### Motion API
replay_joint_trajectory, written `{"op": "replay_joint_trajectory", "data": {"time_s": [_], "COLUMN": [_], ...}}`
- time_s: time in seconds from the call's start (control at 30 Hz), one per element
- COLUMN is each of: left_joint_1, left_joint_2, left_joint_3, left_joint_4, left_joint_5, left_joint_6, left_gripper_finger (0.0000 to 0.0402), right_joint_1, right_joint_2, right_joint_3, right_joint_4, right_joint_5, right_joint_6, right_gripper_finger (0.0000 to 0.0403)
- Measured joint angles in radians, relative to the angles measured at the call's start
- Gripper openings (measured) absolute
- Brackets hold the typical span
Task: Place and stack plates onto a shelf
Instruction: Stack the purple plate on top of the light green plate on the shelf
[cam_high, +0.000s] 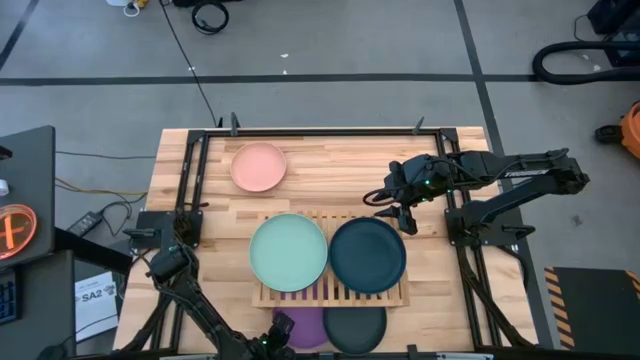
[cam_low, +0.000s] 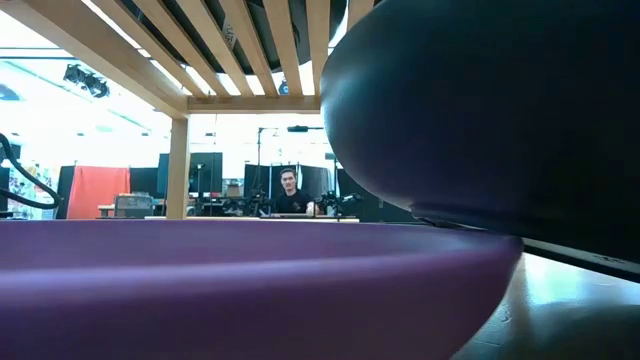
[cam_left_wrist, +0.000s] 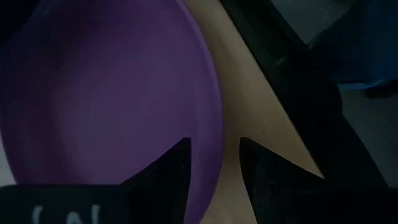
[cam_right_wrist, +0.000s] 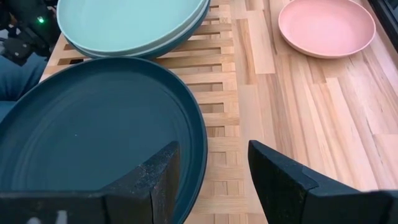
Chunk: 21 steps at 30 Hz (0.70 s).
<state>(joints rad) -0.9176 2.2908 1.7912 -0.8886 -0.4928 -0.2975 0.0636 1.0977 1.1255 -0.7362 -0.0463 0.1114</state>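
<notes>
The right arm stretches across the table, and its right gripper (cam_right_wrist: 211, 180) hangs just beside the dark teal plate (cam_high: 368, 254) on the wooden shelf (cam_high: 330, 292), fingers apart and holding nothing. The mint green plate (cam_high: 288, 252) lies flat beside it on the shelf. The left gripper (cam_left_wrist: 214, 168) sits low in front of the shelf, fingers apart around the purple plate's (cam_high: 300, 326) rim. The pink plate (cam_high: 259, 167) lies behind the shelf. The black plate (cam_high: 354, 328) is partly cut off.

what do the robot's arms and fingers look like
Both arms are dark, near-black jointed links. The right gripper shows a small green light nearby on its wrist. Its fingers are matte black, blunt wedges with a rough texture; the left gripper has similar dark angular fingers.
</notes>
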Motion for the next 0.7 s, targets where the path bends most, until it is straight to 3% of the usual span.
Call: {"op": "replay_joint_trajectory", "data": {"time_s": [0.7], "left_joint_1": [0.005], "left_joint_2": [0.0], "left_joint_3": [0.0], "left_joint_4": [0.001], "left_joint_5": [-0.001], "left_joint_6": [0.032], "left_gripper_finger": [0.0141], "right_joint_1": [0.001], "right_joint_2": [0.0], "right_joint_3": [0.0], "right_joint_4": [0.001], "right_joint_5": [0.0], "right_joint_6": [-0.002], "right_gripper_finger": [0.0194]}}
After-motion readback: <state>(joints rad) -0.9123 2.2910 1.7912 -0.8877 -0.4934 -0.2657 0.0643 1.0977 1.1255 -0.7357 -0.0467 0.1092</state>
